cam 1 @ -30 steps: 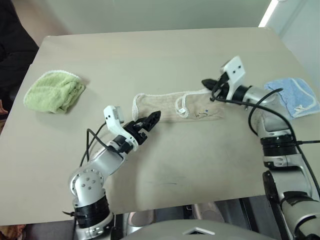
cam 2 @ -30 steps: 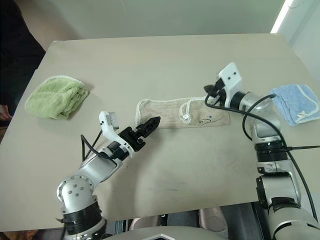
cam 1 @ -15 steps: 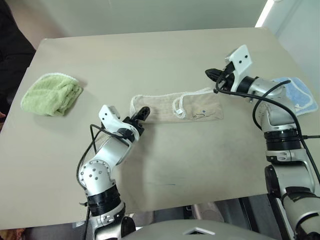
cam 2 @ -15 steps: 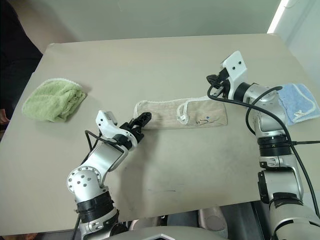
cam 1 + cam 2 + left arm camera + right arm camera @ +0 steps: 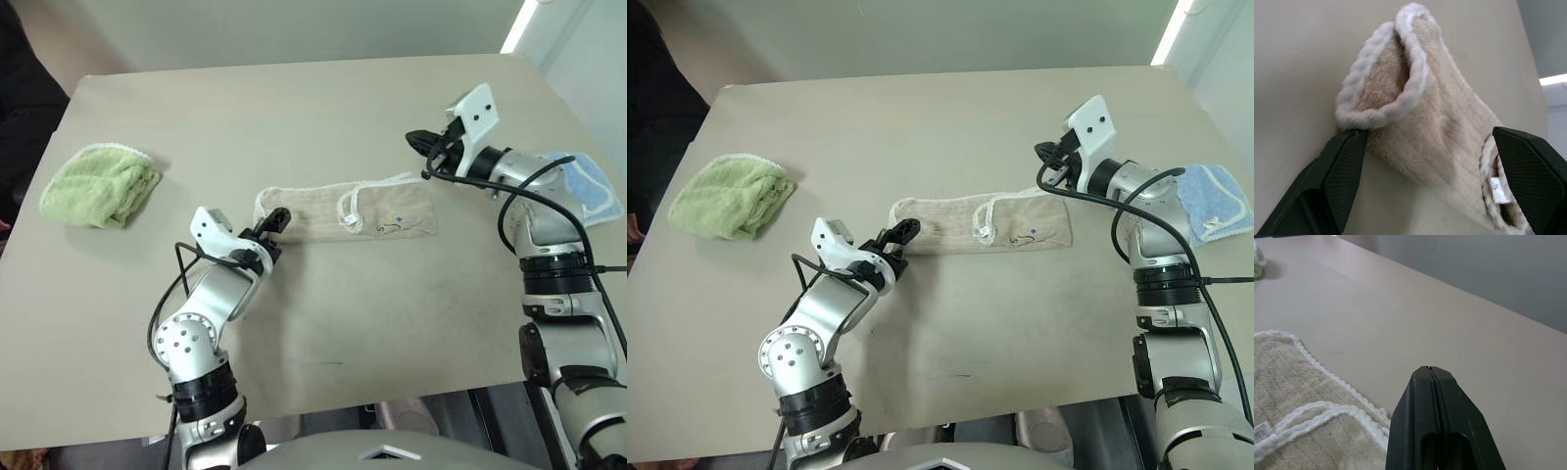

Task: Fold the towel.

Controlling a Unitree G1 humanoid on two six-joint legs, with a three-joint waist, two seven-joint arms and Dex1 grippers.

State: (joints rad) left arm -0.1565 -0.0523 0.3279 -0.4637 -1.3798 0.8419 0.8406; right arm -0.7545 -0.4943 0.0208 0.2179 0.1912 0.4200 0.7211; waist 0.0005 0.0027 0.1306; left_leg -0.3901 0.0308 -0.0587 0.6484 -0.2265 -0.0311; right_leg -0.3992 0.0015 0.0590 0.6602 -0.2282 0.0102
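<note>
- A green cloth (image 5: 100, 184) is lying at the table's (image 5: 323, 108) left.
- The left gripper (image 5: 275, 224) is straddling the towel's (image 5: 345, 210) left end, fingers spread wide.
- The towel is lying mid-table.
- The right gripper (image 5: 417, 139), fingers pressed together, is hovering above its right end.
- A blue cloth (image 5: 588, 186) is sitting far right.

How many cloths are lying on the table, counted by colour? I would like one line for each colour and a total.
Beige towel: 1
Light-green cloth: 1
Light-blue cloth: 1
Total: 3
</note>
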